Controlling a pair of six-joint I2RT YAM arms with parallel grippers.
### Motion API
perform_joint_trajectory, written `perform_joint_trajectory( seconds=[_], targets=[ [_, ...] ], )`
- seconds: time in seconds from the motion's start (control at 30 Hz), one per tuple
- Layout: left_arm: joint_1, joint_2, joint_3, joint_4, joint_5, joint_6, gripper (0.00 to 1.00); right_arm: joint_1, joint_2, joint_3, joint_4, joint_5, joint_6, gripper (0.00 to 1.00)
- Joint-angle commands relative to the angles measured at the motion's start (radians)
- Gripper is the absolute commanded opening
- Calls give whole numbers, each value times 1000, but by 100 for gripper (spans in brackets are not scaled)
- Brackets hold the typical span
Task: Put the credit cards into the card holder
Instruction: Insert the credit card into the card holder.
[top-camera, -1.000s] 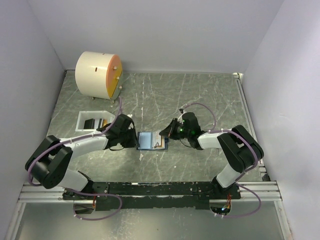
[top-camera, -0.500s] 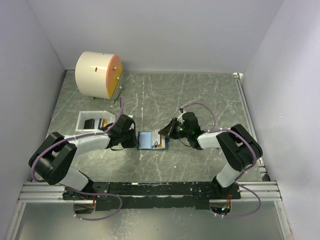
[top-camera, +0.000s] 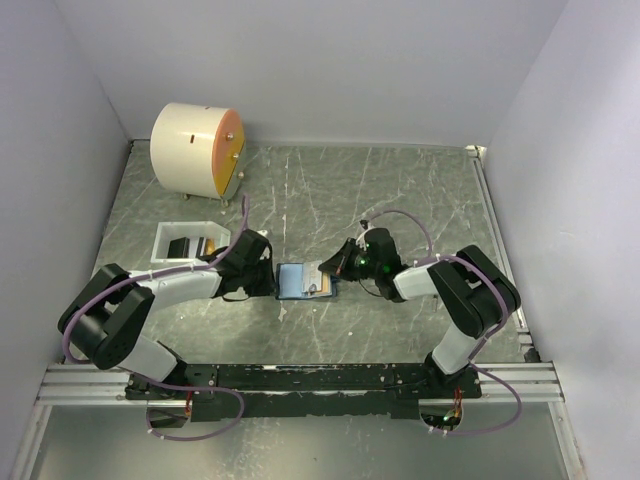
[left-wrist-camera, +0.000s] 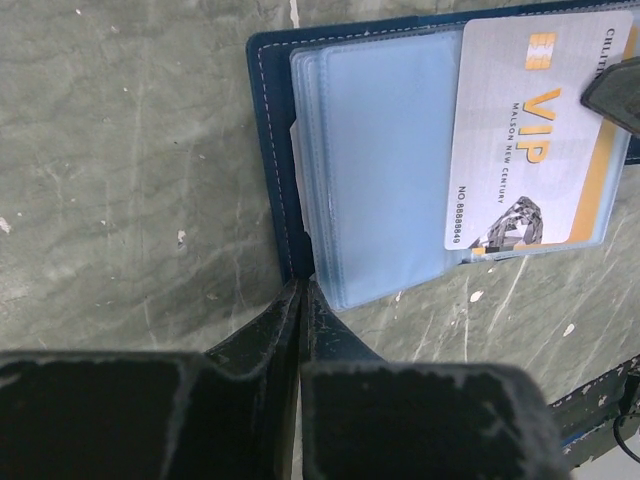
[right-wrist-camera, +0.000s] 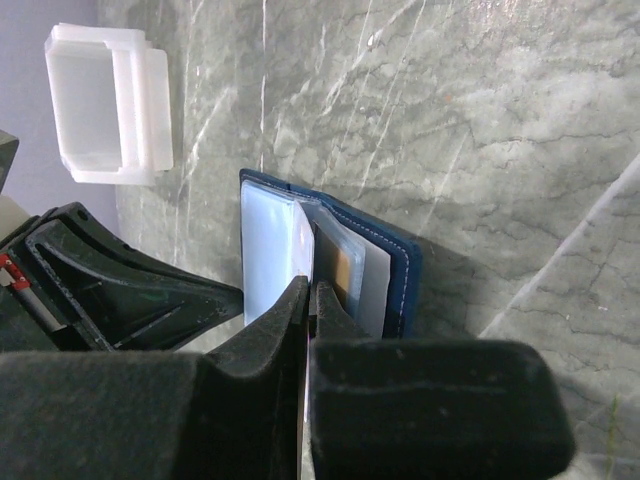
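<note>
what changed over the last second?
Left elbow shifted a little; left fingers now pinch the holder by its edge. Right elbow eased slightly left, right fingers still shut on the card, which is partly in a sleeve. Holder, tray and cylinder stayed put.

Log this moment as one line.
left gripper shut on card holder edge | right gripper shut on card | card overlapping open holder's sleeves

Likely a lab: plain white walls (top-camera: 300, 70) enclose marbled table (top-camera: 400, 190).
</note>
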Motion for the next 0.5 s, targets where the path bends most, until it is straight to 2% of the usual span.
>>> perform_joint_trajectory(
  seconds=[0.0,0.47],
  targets=[
    [-19,25,-2,7,2,2,12,-5,7,-19,19,27,-42,0],
    [-39,37,11,-10,-24,3,13,57,-36,-53,44,130,-169,0]
  ],
)
